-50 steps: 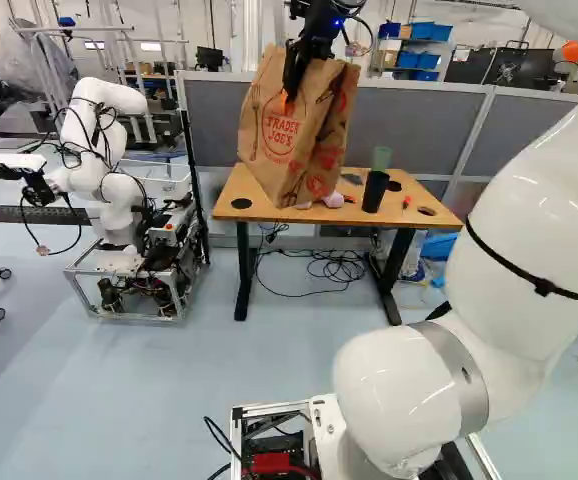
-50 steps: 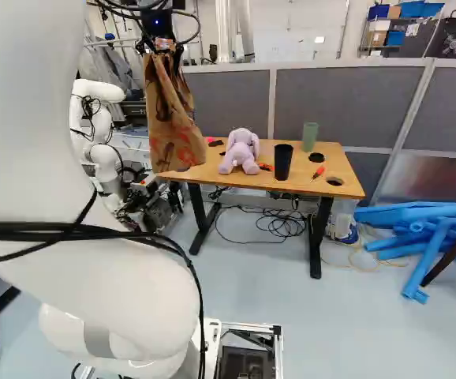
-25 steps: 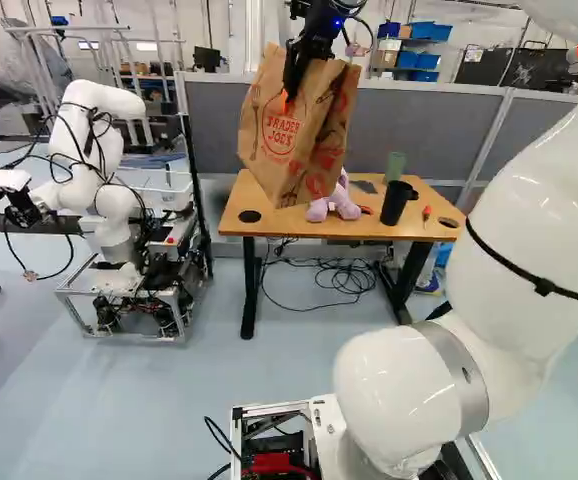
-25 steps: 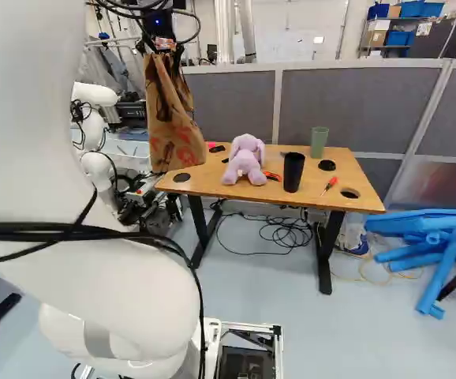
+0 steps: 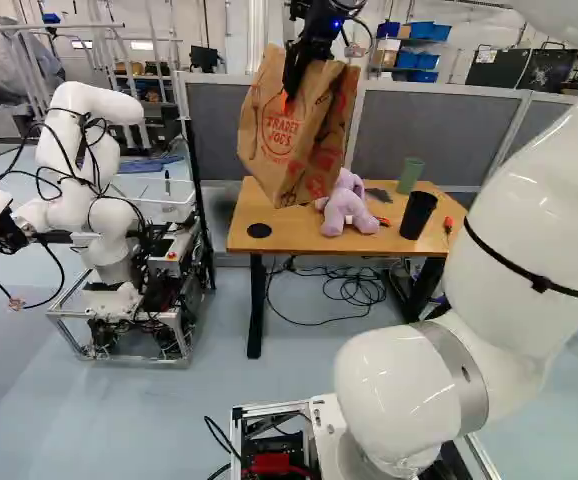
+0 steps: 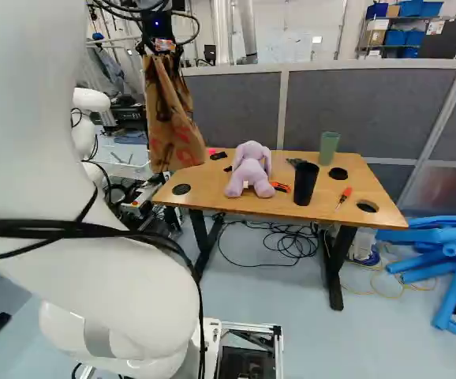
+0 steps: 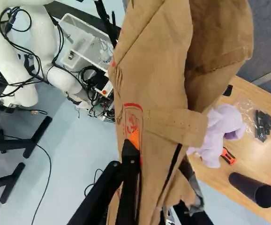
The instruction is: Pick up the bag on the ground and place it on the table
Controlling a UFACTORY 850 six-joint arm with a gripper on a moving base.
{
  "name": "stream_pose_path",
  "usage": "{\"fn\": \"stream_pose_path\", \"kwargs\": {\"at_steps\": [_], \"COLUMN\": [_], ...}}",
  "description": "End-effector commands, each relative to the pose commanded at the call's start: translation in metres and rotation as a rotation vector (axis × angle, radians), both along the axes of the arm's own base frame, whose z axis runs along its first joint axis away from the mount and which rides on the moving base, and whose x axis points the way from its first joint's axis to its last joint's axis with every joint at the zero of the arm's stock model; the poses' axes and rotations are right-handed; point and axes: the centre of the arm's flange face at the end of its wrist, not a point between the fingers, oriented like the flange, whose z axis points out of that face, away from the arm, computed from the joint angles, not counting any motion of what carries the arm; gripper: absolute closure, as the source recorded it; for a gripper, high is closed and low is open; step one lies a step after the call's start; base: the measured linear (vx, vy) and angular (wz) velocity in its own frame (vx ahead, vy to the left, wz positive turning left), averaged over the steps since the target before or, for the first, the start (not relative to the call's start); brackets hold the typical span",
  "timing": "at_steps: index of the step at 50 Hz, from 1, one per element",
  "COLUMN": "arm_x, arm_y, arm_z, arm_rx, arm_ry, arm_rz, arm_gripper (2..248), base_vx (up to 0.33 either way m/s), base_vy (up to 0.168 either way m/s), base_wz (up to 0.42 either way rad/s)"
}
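Brown paper bag (image 5: pixel 269 165), clamped between my fingers (image 5: pixel 289 88), suspended near the tabletop (image 6: pixel 212 188), which bears a lilac plush toy (image 6: pixel 249 172).

The creased brown paper bag (image 5: pixel 304 150) bears a round red print; the floppy-eared plush toy (image 6: pixel 248 170) is lilac, the tall cylindrical cup (image 6: pixel 306 185) black, the round tumbler (image 6: pixel 329 148) muted green, the rectangular wooden tabletop (image 6: pixel 204 178) honey-tan.

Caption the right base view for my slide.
Robot arm holds a brown paper bag aloft near a table bearing a purple plush toy.
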Motion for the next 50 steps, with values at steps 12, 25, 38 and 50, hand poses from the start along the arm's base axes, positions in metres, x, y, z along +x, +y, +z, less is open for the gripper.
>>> {"fn": "stream_pose_path", "kwargs": {"at_steps": [12, 25, 38, 50], "arm_x": [0.001, 0.001, 0.009, 0.033], "arm_y": [0.000, 0.000, 0.000, 0.001], "arm_z": [0.000, 0.000, -0.001, -0.014], "arm_rx": [0.000, 0.000, 0.000, -0.002], "arm_ry": [0.000, 0.000, 0.003, 0.030], "arm_rz": [0.001, 0.001, 0.000, -0.003], "arm_gripper": [229, 229, 229, 229], "base_vx": [0.005, 0.000, 0.000, 0.000], "base_vy": [0.001, 0.000, 0.000, 0.000], "base_wz": [0.000, 0.000, 0.000, 0.000]}}
